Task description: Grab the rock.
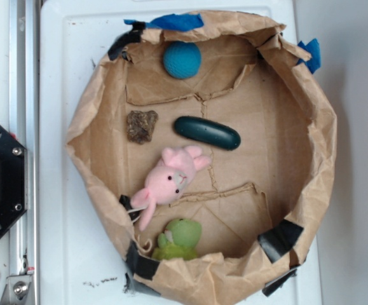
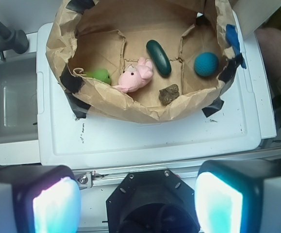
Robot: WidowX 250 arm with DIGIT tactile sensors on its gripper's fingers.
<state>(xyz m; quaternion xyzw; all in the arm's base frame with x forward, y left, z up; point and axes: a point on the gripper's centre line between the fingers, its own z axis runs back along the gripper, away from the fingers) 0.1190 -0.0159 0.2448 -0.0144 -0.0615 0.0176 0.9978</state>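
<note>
- Gripper point(image 2: 138, 199) wide open, holding nothing, two glowing pads point(image 2: 57, 204) apart at the bottom of the wrist view.
- Far back from the paper nest point(image 2: 106, 104), over the white table point(image 2: 145, 136). Long way to go, so could drift off aim.
- Rock point(image 2: 169, 94) small and lumpy, in the nest at about 1 o'clock from the gripper, tucked just behind the near paper wall.
- Could bump or crush that tall crinkly wall if dropped too low too soon.
- Pink bunny point(image 2: 136, 76) near the rock at 10 o'clock. Could get pinched by mistake.
- Dark green oblong piece point(image 2: 158, 57) at 11 o'clock from the rock. Could get grabbed instead.
- Blue ball point(image 2: 206, 64) at 2 o'clock, well apart. Green plush point(image 2: 100, 75) far off at 9 o'clock.
- Bumpy rock could slip or tip out of a squeeze.
</note>
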